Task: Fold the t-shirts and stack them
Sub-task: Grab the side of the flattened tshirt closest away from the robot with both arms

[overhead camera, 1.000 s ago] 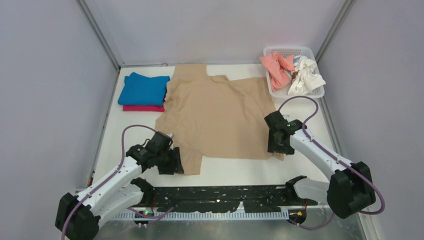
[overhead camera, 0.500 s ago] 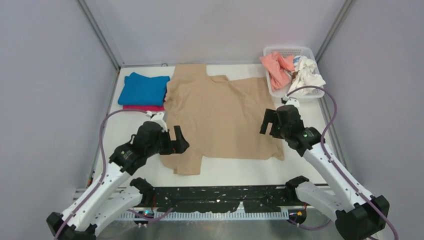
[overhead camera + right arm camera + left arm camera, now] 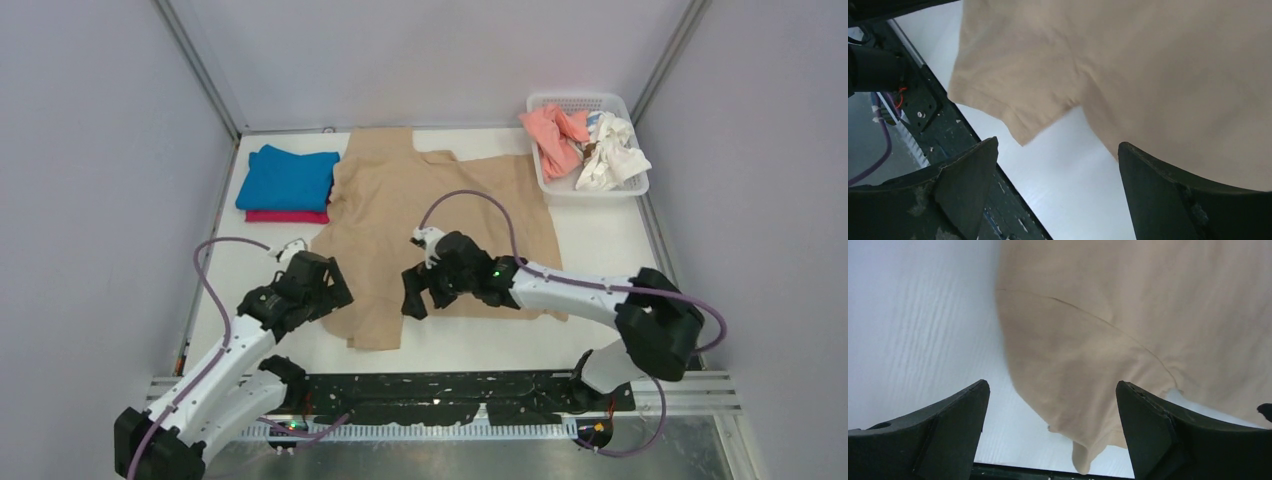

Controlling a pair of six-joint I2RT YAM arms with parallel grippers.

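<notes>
The tan t-shirt (image 3: 440, 215) lies spread flat in the middle of the table, one sleeve (image 3: 375, 325) pointing at the near edge. My left gripper (image 3: 328, 292) hovers open over the shirt's near left edge, with the tan cloth (image 3: 1108, 325) below and nothing between its fingers (image 3: 953, 427). Just right of that sleeve, over the near hem, my right gripper (image 3: 412, 300) is open and empty; the sleeve (image 3: 1013, 100) and bare table show between its fingers (image 3: 1168, 192). A folded blue t-shirt (image 3: 288, 177) lies on a magenta one (image 3: 287, 216) at back left.
A white mesh basket (image 3: 622, 103) at back right holds a salmon-pink t-shirt (image 3: 555, 135) and a white one (image 3: 612, 150). The black mounting rail (image 3: 440, 390) runs along the table's near edge. Grey walls close in both sides.
Both grippers have opened and let go of the tan shirt. The right arm swung left from the shirt's near right corner to the near middle. The left gripper rose slightly.
</notes>
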